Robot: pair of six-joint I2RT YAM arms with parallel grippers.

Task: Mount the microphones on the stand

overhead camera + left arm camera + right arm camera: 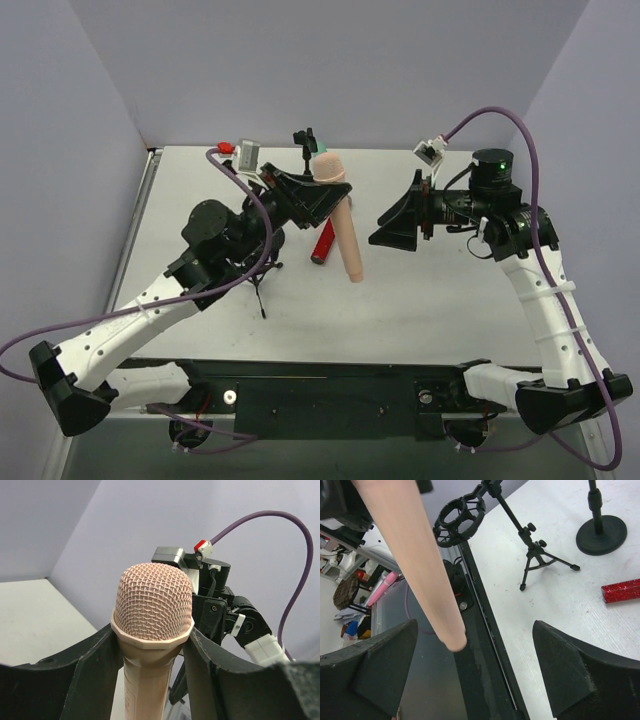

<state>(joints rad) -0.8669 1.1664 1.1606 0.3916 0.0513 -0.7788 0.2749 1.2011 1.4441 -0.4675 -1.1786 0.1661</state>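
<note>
One pink microphone (343,215) is off the table, pinched by the left gripper (322,197) just under the collar of its mesh head, the handle slanting free towards the wide-open, empty right gripper (392,229). It looks light and stiff, with a smooth handle likely to swivel in a narrow pinch. The handle is the place to grasp, as the mesh may dent. The red microphone (325,243) lies on the table near the tripod stand (540,555).
</note>
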